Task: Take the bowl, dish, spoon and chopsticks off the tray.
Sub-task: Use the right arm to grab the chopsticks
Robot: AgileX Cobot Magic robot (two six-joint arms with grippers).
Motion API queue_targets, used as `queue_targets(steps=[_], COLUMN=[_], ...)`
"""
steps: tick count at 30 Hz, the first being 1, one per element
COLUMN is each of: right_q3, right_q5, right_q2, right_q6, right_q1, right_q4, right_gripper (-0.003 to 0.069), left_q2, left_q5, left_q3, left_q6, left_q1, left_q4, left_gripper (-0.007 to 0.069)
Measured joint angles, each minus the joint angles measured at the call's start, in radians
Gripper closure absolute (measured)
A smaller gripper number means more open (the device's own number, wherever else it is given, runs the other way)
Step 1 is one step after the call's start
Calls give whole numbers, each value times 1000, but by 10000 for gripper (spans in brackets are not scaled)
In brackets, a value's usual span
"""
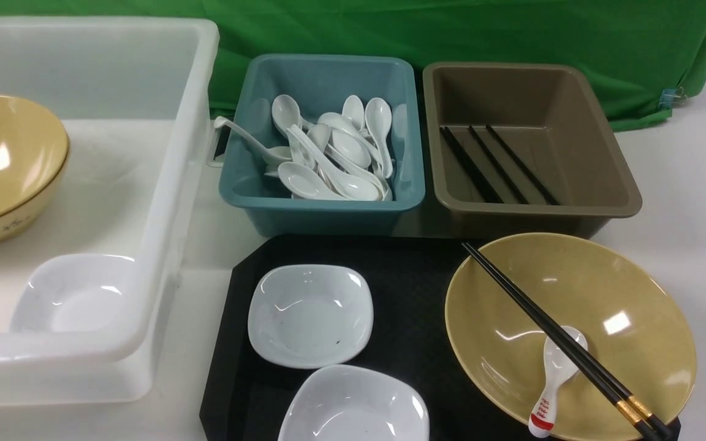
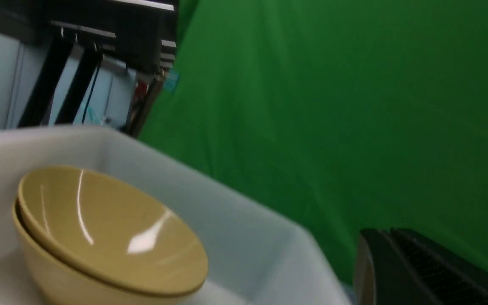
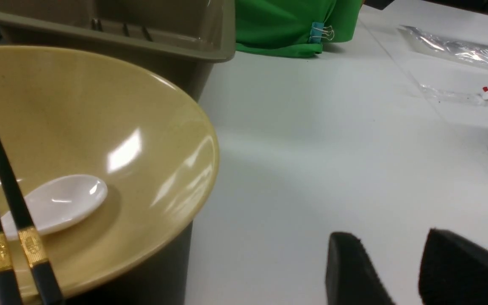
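The black tray (image 1: 408,288) lies at the near middle of the table. The mustard-yellow bowl (image 1: 622,288) stands on its right side. The black chopsticks (image 1: 549,334) lie slanted across the bowl, and the white spoon (image 1: 555,380) rests inside it with its red-tipped handle over the near rim. Two white dishes (image 1: 310,315) (image 1: 356,407) sit on the tray's left part. Neither gripper shows in the front view. My right gripper (image 3: 390,237) is open and empty, over the bare table beside the bowl (image 3: 100,106). My left gripper (image 2: 386,232) is shut and holds nothing, near the white tub.
A big white tub (image 1: 175,184) at the left holds stacked yellow bowls (image 1: 3,165) and a white dish (image 1: 77,294). Behind the tray, a teal tub (image 1: 328,220) holds several white spoons. A brown tub (image 1: 512,98) holds black chopsticks (image 1: 497,165). Green cloth hangs behind.
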Motion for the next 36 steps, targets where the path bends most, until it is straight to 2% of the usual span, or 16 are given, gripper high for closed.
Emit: queue_targets(steps=[6,9,13,15,17,18,19,20,24,25,26,27,29,32,34,36], right_q3=[0,0,0,0,0,0,0,0,-5,-42,-115,-183,-258,-484,-671,-813], right_q5=[-69,-133,-289,-377,-413,-418,-428,-434,-445,-362,-245,-156,-65,198,407,516], right_q2=[0,0,0,0,0,0,0,0,0,2,19,48,94,320,570,808], right_q6=[0,63,358,507,555,558,574,581,597,589,527,469,415,315,245,158], right_q1=[0,0,0,0,-1,-1,-1,-1,3,20,50,79,111,221,330,417], right_q4=[0,57,186,217,224,225,226,227,230,229,224,221,220,215,213,210], right_gripper=[416,416,416,416,416,416,416,416,432,479,568,606,628,657,663,665], left_q2=[0,3,102,256,358,389,510,571,796,890,955,1002,1040,1122,1167,1201], left_q5=[-229,-195,97,373,577,603,799,907,1147,1229,1278,1296,1304,1305,1307,1312], left_q3=[-11,-137,-430,-631,-755,-770,-874,-917,-1013,-1019,-1016,-1010,-1001,-988,-987,-987], left_q6=[-201,-261,-283,-278,-253,-242,-180,-142,41,114,158,193,221,260,267,240], left_q1=[0,0,0,0,0,0,0,0,0,0,0,-5,-17,-102,-254,-394], left_q4=[126,190,258,297,298,297,278,260,149,85,46,27,17,16,30,60], left_gripper=[603,603,603,603,603,603,603,603,603,603,603,603,610,631,634,634])
